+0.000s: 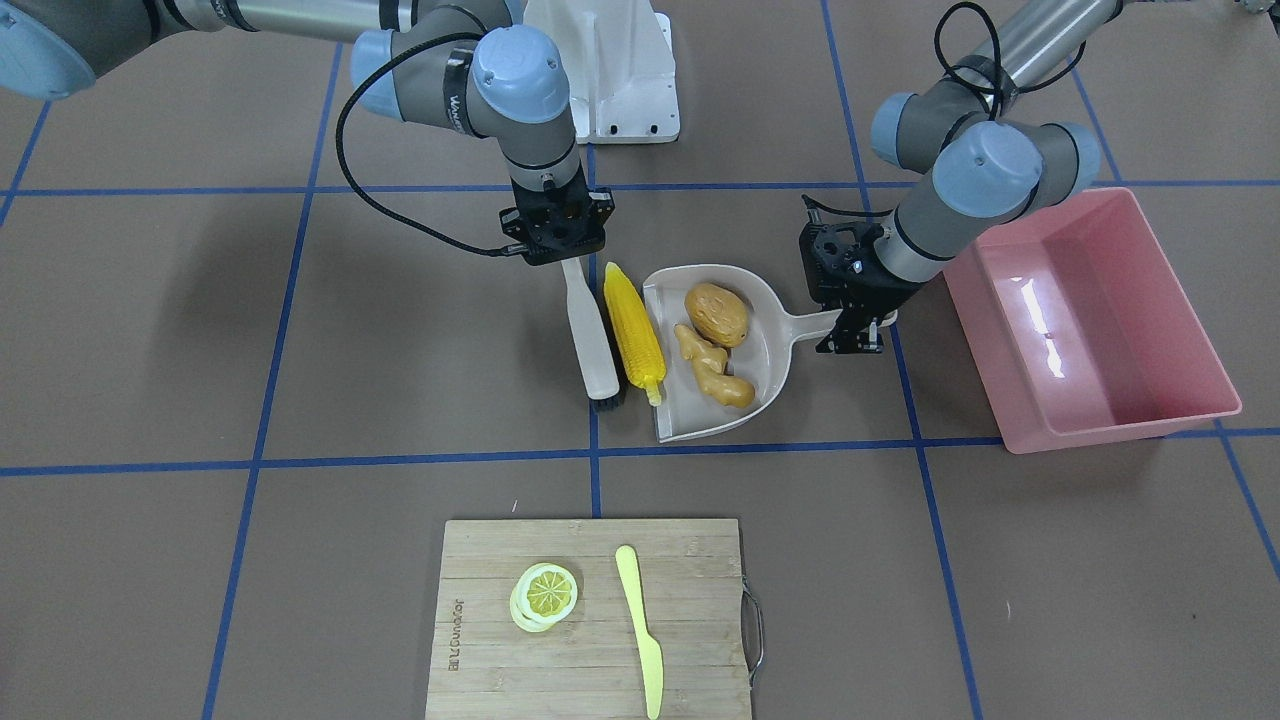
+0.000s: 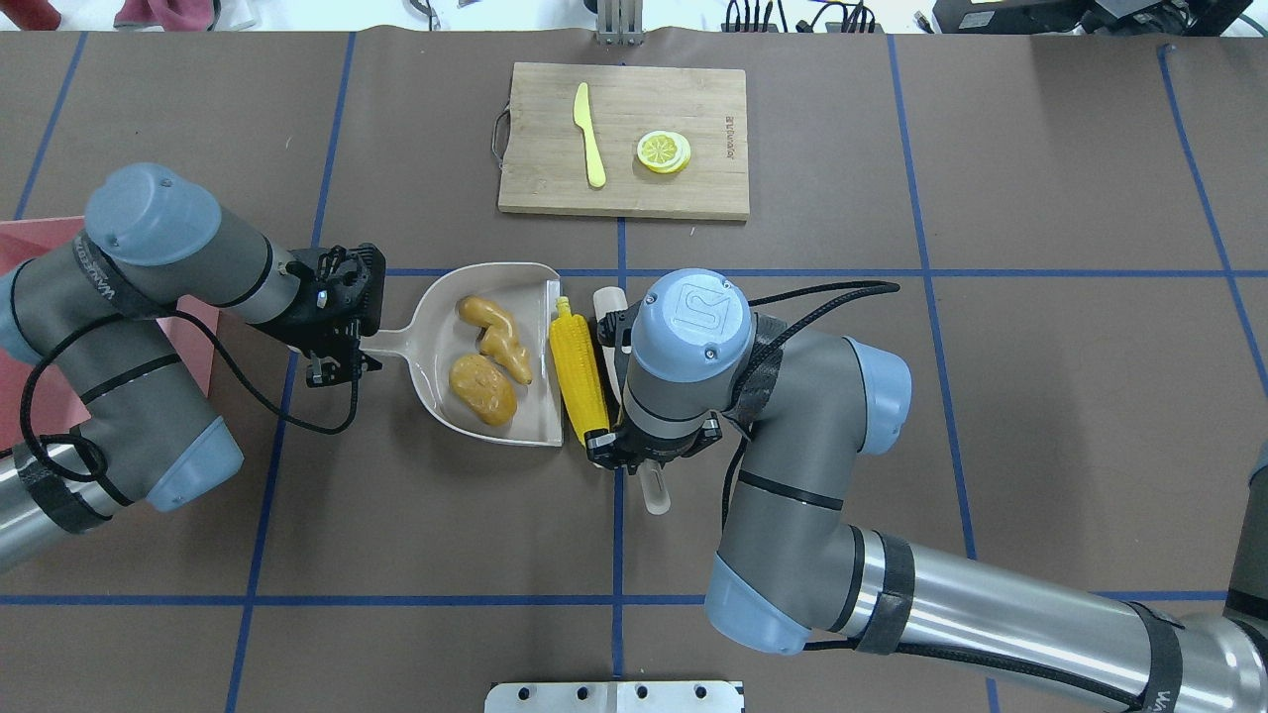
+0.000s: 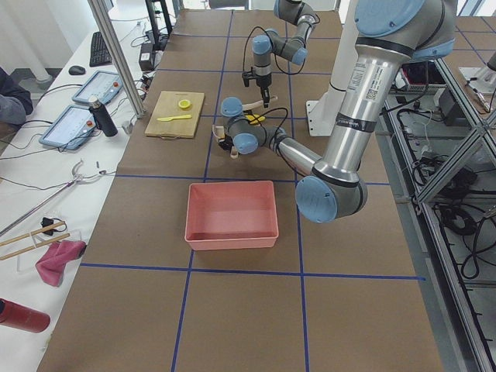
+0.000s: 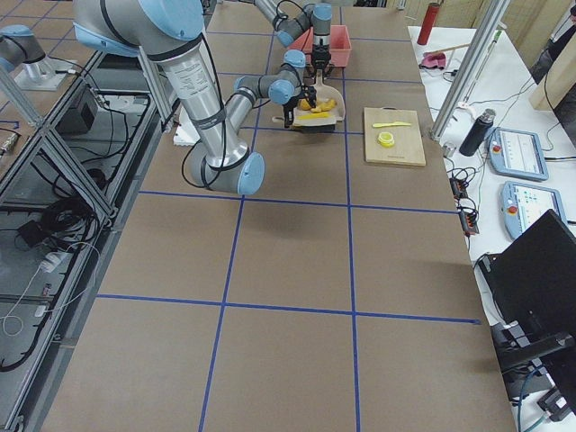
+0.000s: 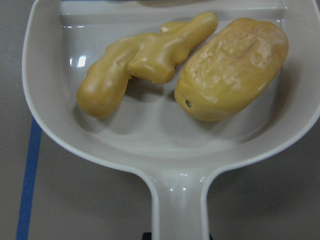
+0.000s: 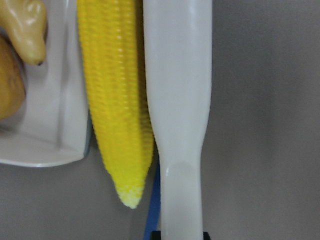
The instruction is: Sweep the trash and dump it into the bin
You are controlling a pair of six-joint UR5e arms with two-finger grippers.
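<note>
Trash [image 1: 633,330] heads for the pink bin [image 1: 1120,300] on our left. Our left gripper [image 1: 855,335] clamps the dustpan [image 1: 690,405] by its handle; we hold it flat. Our right gripper [image 1: 570,255], clamping the brush [image 1: 590,330], should press the corn [image 2: 578,371], lying at the lip, in beside ginger [image 1: 712,365] and potato [image 1: 717,313].

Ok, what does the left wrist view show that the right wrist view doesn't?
Only the left wrist view: the pan almost whole, handle included, with the entire ginger and potato lying side by side in it.
Only the right wrist view: the corn at the pan's lip, not inside, with the brush alongside it.
Both: the pan, ginger and potato, though the right wrist view catches only the pan's corner and the edges of the two foods.
</note>
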